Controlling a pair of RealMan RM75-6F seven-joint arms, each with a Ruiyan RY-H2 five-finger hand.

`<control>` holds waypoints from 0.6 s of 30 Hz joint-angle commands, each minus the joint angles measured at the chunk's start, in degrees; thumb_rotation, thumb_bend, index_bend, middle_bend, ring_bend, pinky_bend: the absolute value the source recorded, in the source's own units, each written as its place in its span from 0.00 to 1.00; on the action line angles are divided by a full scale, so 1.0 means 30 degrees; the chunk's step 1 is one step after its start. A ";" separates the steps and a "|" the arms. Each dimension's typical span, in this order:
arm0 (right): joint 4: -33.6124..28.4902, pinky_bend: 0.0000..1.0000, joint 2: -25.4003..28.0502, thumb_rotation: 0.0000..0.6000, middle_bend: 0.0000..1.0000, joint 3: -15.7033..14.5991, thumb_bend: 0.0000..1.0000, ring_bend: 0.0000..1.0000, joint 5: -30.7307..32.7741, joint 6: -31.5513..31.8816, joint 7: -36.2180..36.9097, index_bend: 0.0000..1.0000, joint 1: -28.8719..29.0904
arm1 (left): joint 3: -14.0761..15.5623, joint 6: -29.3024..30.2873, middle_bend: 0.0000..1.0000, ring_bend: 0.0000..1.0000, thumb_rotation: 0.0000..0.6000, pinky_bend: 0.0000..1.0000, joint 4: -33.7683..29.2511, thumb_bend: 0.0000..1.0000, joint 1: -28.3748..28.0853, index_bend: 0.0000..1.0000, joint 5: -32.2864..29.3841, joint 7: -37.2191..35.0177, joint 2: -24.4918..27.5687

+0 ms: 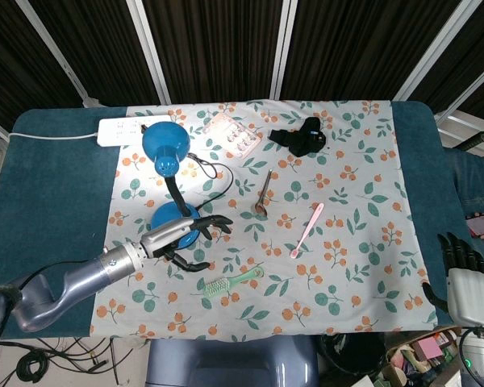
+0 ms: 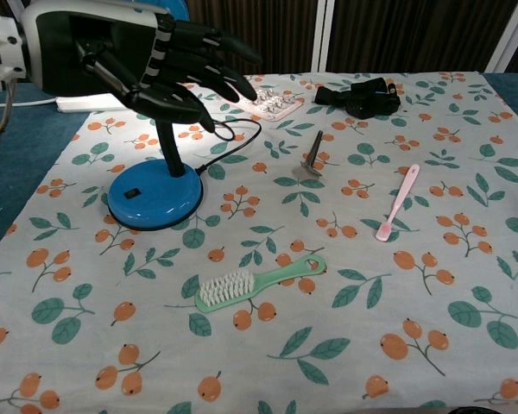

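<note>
Floral cloth (image 1: pixel 347 242), left hand (image 1: pixel 181 238) above blue lamp base (image 2: pixel 153 195)

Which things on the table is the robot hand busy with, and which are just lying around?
In hand:
left robot hand, open, hovering above the blue desk lamp

Lying about:
green brush
pink toothbrush
spoon
black strap
white power strip
card of small items

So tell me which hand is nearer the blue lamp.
Left. The left hand hovers open over the blue lamp base; the right hand sits off the table's near right corner.
</note>
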 commanded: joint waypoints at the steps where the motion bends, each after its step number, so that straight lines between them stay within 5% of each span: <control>1: 0.0005 0.13 -0.0007 1.00 0.04 0.0005 0.19 0.06 0.0002 0.0019 -0.0020 0.00 -0.0002 | 0.0964 -0.0334 0.23 0.16 1.00 0.31 -0.0082 0.31 0.0158 0.13 0.0862 0.0859 0.0946; 4: -0.0005 0.13 -0.0020 1.00 0.04 0.0012 0.19 0.06 0.0043 0.0010 -0.0039 0.00 -0.0003 | 0.1724 0.0087 0.28 0.26 1.00 0.42 0.0124 0.38 0.0682 0.13 0.1597 0.2648 0.1589; 8: -0.0032 0.13 -0.0051 1.00 0.04 -0.0012 0.19 0.06 -0.0009 0.0031 -0.0120 0.00 0.0004 | 0.2163 0.1365 0.42 0.52 1.00 0.71 0.0591 0.58 0.2128 0.15 0.1229 0.5546 0.1848; 18: -0.0108 0.13 -0.0110 1.00 0.04 -0.0015 0.19 0.06 0.0040 0.0031 -0.0189 0.00 0.0003 | 0.2118 0.1301 0.61 0.69 1.00 0.83 0.3035 0.58 0.4739 0.16 -0.3477 1.0505 0.0162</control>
